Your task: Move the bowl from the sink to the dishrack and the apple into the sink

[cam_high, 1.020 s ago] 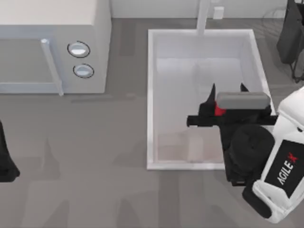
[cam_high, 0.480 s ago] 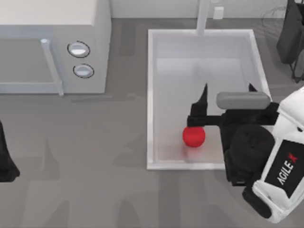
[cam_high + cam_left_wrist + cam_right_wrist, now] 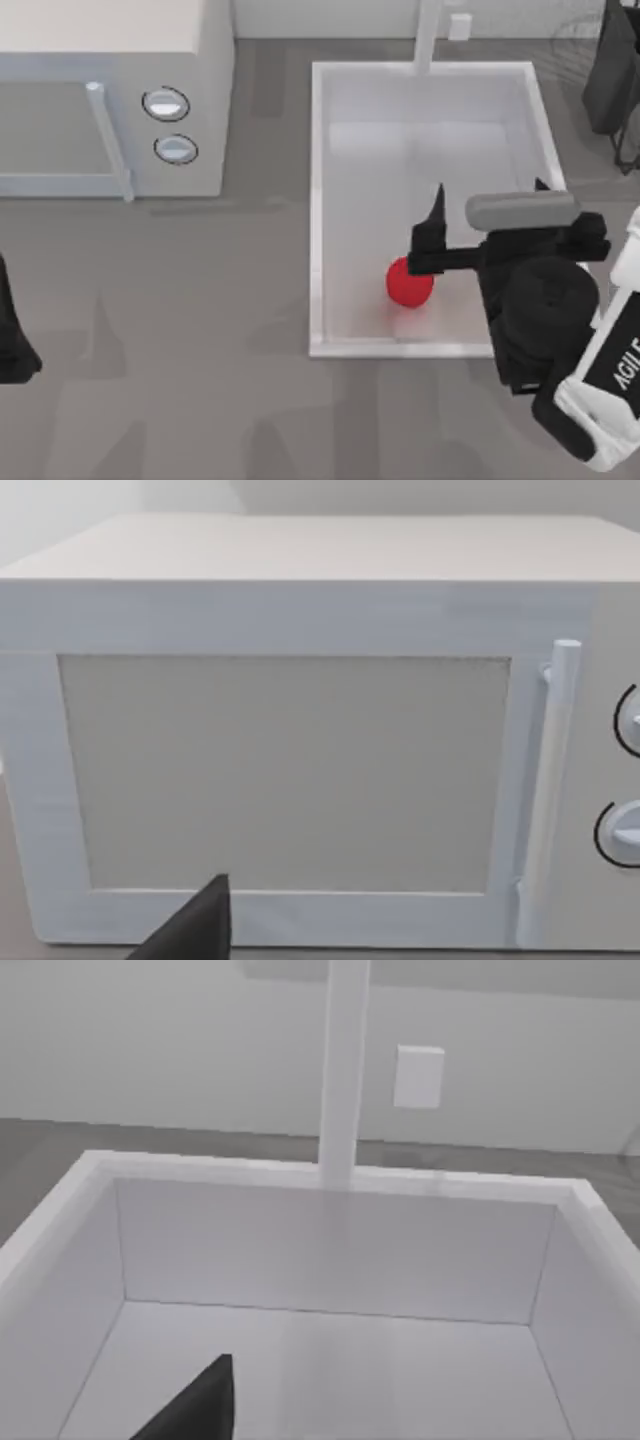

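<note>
Right fingers (image 3: 438, 215) wider apart; apple (image 3: 408, 284) still in sink (image 3: 318, 200).

A small bright red apple (image 3: 408, 283) lies on the floor of the white rectangular sink (image 3: 322, 200), close to the sink's near wall and left of its middle, partly hidden under a black arm part. The sink's raised rim is white, and a white faucet post (image 3: 428, 35) stands at its far wall. Thin dark-grey wires of the dishrack (image 3: 580, 45) show faintly just beyond the sink's far right corner.
</note>
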